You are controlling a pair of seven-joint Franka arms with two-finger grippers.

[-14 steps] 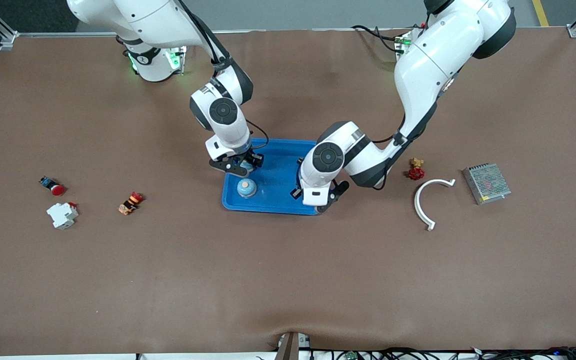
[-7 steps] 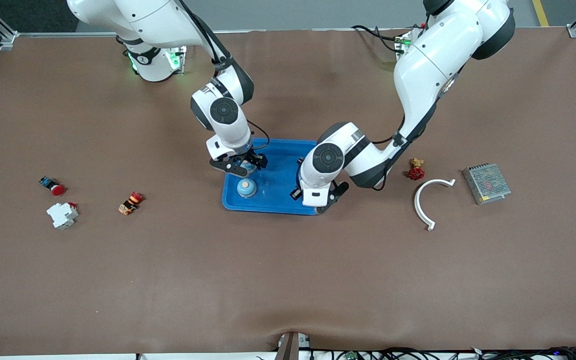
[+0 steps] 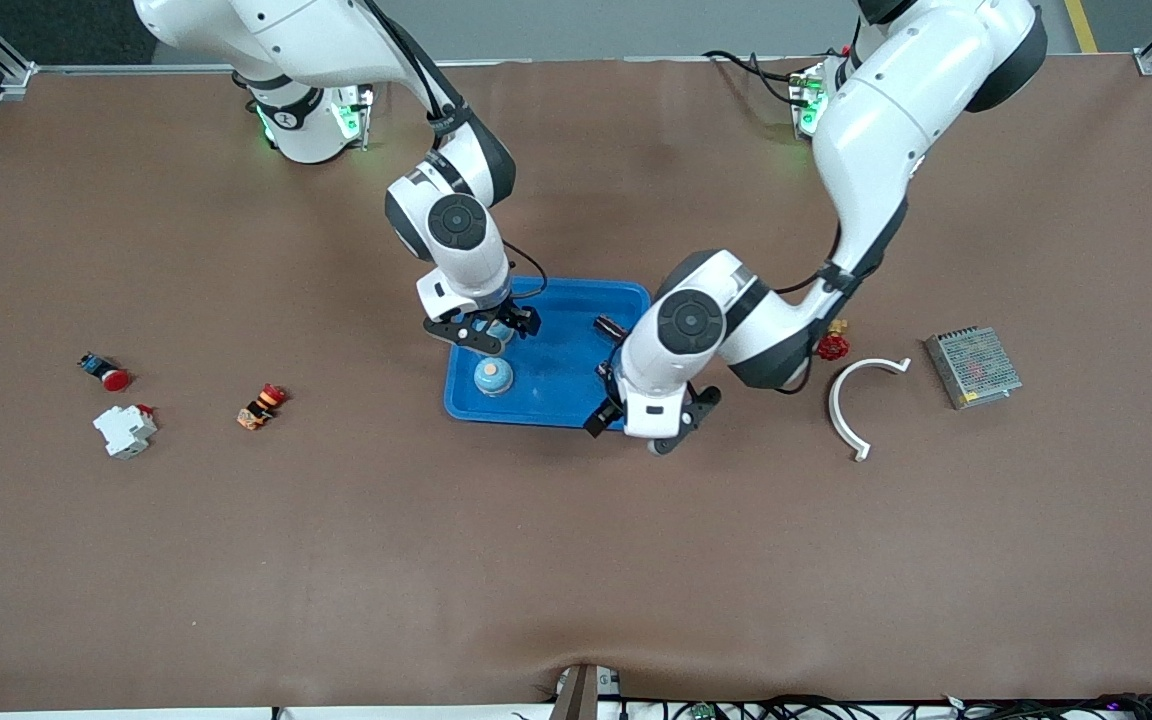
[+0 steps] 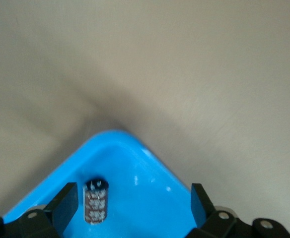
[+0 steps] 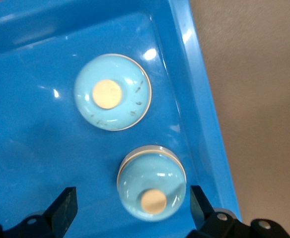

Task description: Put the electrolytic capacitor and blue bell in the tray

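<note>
Tray (image 3: 561, 300) of bright blue plastic is sitting at the middle of the table (image 3: 576, 560), and both arms are reaching down to it. The right gripper (image 3: 481, 335) is hanging just over the tray's end toward the right arm, fingers (image 5: 65, 203) spread wide and gripping nothing. A blue bell (image 5: 152, 181) is resting on the tray floor between them, close to the rim, clear of both pads. A second blue bell (image 3: 492, 375), round with a pale knob on top, is standing just beside it, nearer the front camera.

The left gripper (image 3: 651, 425) is hovering over the tray's corner nearest the camera at the left arm's end, released too: its fingers (image 4: 65, 203) are standing well apart with nothing between them. The electrolytic capacitor (image 4: 96, 201) – a small dark cylinder – is lying on its side inside the tray, by the corner at that same end farther from the camera.

Toward the right arm's end of the table, a red-capped button (image 3: 106, 376), a white breaker (image 3: 124, 430) and a small orange part (image 3: 260, 406) are lying well apart from the tray. Toward the left arm's end, a red valve (image 3: 832, 346), a white curved bracket (image 3: 851, 405) and a metal mesh box (image 3: 973, 366) are lying.
</note>
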